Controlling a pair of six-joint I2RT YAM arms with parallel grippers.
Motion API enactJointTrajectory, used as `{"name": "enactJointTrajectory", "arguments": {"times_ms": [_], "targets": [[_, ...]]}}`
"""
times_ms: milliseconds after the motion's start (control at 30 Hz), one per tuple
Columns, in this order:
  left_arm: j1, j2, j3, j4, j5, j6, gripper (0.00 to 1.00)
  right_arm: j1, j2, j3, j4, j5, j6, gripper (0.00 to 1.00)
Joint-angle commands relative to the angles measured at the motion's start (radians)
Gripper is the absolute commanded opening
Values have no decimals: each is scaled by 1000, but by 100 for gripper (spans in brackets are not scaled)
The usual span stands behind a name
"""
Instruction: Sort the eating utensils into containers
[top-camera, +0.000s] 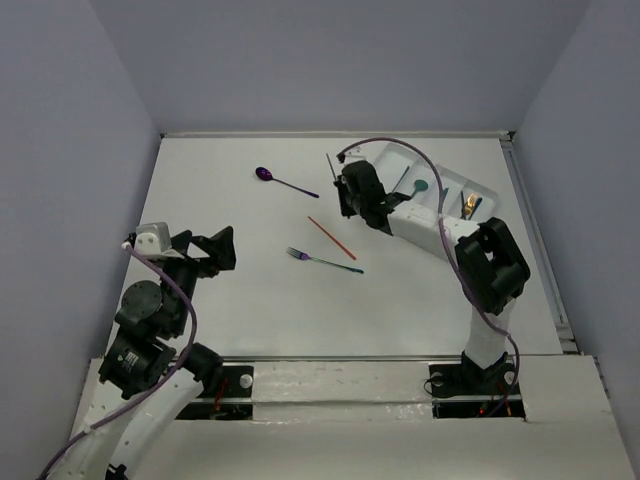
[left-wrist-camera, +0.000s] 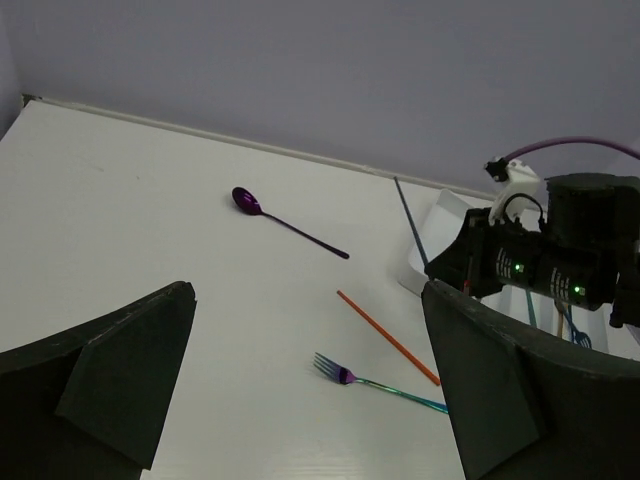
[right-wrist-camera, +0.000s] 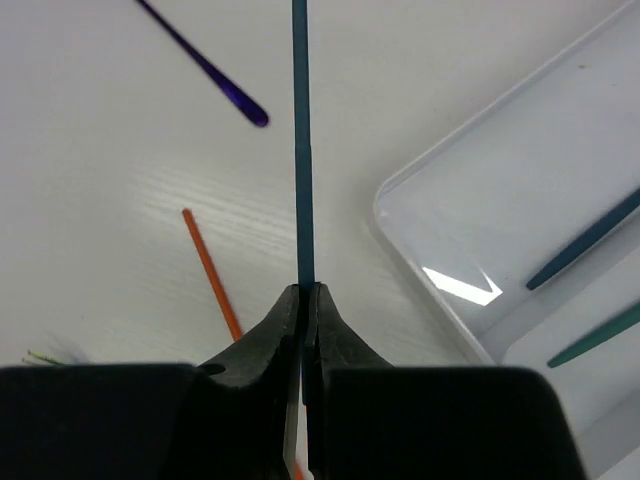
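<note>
My right gripper (top-camera: 345, 195) is shut on a slim blue stick (right-wrist-camera: 302, 150), which points out ahead of the jaws (right-wrist-camera: 304, 292), just left of the white tray (right-wrist-camera: 420, 270). The stick also shows in the top view (top-camera: 331, 166). On the table lie a purple spoon (top-camera: 264, 174), an orange stick (top-camera: 331, 238) and a purple-teal fork (top-camera: 322, 260). My left gripper (top-camera: 225, 248) is open and empty, hovering left of the fork (left-wrist-camera: 372, 381). The tray (top-camera: 452, 178) holds a teal spoon (top-camera: 420, 186) and gold and blue pieces (top-camera: 467, 205).
The tray's compartments stand at the far right near the table's right edge. Two teal handles (right-wrist-camera: 590, 235) lie in the nearest compartments. The right arm's body (left-wrist-camera: 560, 250) hangs over the tray's left side. Grey walls enclose the table.
</note>
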Motion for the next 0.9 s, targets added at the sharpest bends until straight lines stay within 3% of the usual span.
{"name": "enactJointTrajectory", "arguments": {"times_ms": [0, 333, 700, 767, 800, 867], "targets": [[7, 61, -2, 35, -16, 12, 99, -55, -32, 24, 196, 203, 156, 0], [7, 97, -4, 39, -19, 15, 99, -142, 26, 3, 270, 428, 438, 0], [7, 111, -7, 41, -16, 20, 99, -191, 149, 104, 193, 407, 604, 0], [7, 109, -7, 41, -17, 21, 99, -200, 149, 96, 196, 395, 609, 5], [7, 111, -7, 42, -17, 20, 99, -200, 149, 93, 190, 393, 612, 16], [7, 111, -7, 41, -16, 20, 99, -200, 144, 89, 193, 376, 600, 24]]}}
